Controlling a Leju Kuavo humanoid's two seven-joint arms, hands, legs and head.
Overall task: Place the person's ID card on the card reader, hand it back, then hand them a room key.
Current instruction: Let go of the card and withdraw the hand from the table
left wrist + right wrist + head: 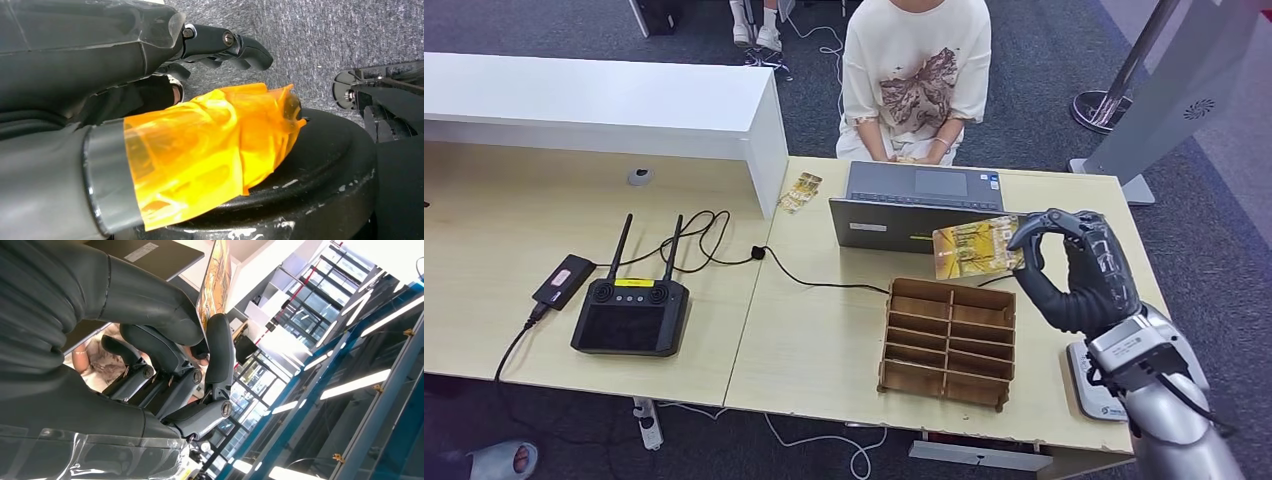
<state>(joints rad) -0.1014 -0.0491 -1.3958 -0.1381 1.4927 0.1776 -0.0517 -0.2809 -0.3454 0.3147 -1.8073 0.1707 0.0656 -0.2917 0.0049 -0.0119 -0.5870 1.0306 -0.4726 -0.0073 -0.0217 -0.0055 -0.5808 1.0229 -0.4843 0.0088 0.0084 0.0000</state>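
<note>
My right hand (1074,275) is raised over the desk's right side and pinches a yellow patterned card (974,248) between thumb and finger, above the far edge of the wooden organizer (946,340). The right wrist view shows that card (215,285) edge-on, clamped by the thumb and a finger of the right hand (165,340). A person (914,80) in a pale T-shirt sits across the desk behind the laptop (919,200). A white card reader (1092,385) lies under my right forearm. My left hand (200,100) hangs with nothing in it, its thumb wrapped in orange tape.
A second yellow card (799,190) lies by the white counter (604,100). A black controller with two antennas (631,312) and a small black device (564,280) sit at the left, cables running across the desk. A stanchion base (1099,108) stands at back right.
</note>
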